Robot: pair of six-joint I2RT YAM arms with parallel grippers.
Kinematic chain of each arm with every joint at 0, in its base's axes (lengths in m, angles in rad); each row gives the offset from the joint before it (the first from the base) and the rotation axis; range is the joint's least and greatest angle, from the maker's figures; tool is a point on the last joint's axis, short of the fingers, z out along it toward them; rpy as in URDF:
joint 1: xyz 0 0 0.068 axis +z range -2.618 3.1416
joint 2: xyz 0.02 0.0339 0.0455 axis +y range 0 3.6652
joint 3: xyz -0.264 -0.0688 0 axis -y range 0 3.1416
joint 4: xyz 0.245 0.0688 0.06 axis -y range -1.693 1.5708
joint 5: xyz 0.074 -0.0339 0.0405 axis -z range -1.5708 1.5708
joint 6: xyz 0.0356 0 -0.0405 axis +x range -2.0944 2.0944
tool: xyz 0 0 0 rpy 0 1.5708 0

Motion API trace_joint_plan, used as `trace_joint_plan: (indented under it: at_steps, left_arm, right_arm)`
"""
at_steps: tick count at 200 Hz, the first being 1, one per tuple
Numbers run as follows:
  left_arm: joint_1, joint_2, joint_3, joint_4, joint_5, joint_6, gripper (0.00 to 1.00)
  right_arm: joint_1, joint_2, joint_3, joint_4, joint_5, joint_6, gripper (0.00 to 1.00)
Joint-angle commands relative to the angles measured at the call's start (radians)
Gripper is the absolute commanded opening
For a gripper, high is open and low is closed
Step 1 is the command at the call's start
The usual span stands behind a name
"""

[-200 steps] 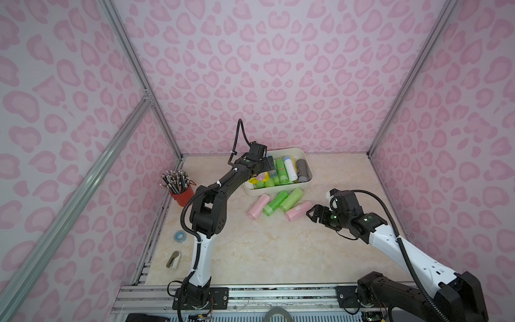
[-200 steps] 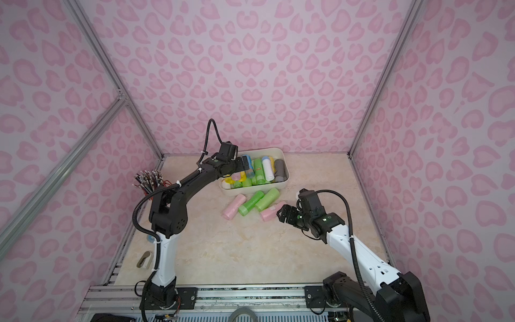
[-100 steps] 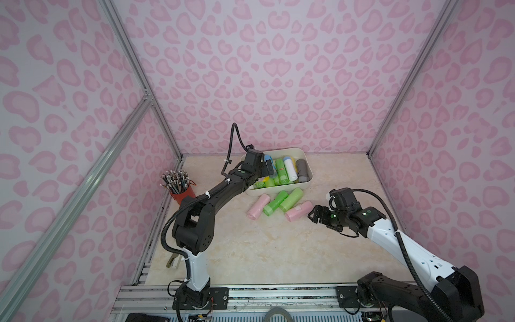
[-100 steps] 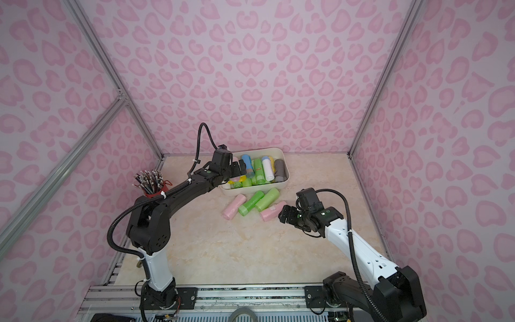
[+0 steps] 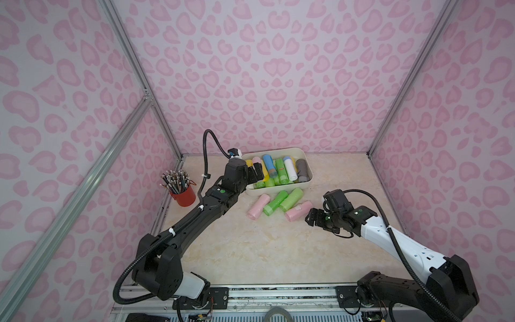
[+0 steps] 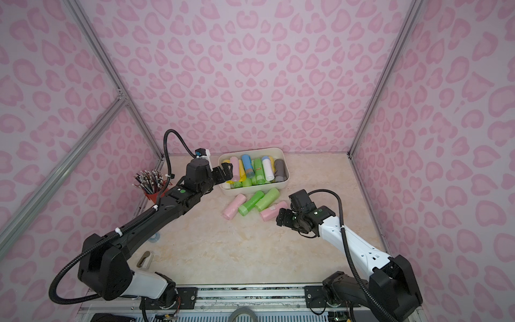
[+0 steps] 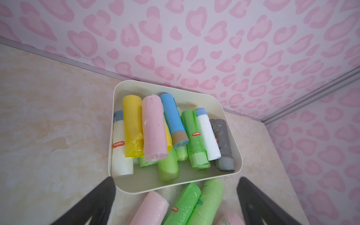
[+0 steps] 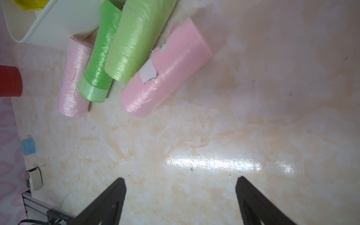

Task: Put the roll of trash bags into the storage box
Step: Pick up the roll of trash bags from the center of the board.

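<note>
The cream storage box [image 5: 278,192] [image 6: 250,193] stands at the back of the table, with several coloured rolls lying in it. In front of it lie loose rolls of trash bags: a pale pink one [image 5: 258,205], a green one [image 5: 275,203], a light green one [image 5: 291,199] and a pink one with a torn label [image 5: 298,211] [image 8: 167,64]. My left gripper [image 5: 257,174] [image 7: 176,178] hangs open and empty by the box's near left corner [image 7: 124,188]. My right gripper [image 5: 312,218] [image 8: 180,178] is open and empty over bare table just right of the torn-label roll.
A red cup of pencils [image 5: 184,192] stands by the left wall. A small blue ring [image 6: 154,237] and a small white object [image 6: 145,258] lie near the front left. Pink walls close in the table on three sides.
My left arm has drawn back from over the box toward the front left and risen higher, jaws still open. The right arm has hardly moved.
</note>
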Motion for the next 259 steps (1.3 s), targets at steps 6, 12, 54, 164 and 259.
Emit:
trace_joint_plan:
  at_steps: [6,12,54,164,259]
  left_arm:
    - [-0.012,-0.119,-0.102,0.058,-0.033,-0.010,1.00]
    - [-0.014,-0.152,-0.133,0.062,-0.035,-0.009,1.00]
    - [-0.017,-0.344,-0.325,0.091,-0.063,-0.073,1.00]
    - [-0.058,-0.478,-0.398,0.039,-0.071,-0.083,1.00]
    - [-0.058,-0.414,-0.382,0.033,-0.055,-0.067,1.00]
  right_arm:
    - [0.020,0.078,0.025,0.013,0.028,0.015,0.90]
    - [0.024,0.093,0.032,0.013,0.033,0.016,0.91]
    - [0.052,0.163,0.060,0.011,0.140,0.058,0.99]
    - [0.055,0.322,0.064,0.259,0.189,0.269,1.00]
    - [0.052,0.446,0.048,0.358,0.182,0.309,0.94]
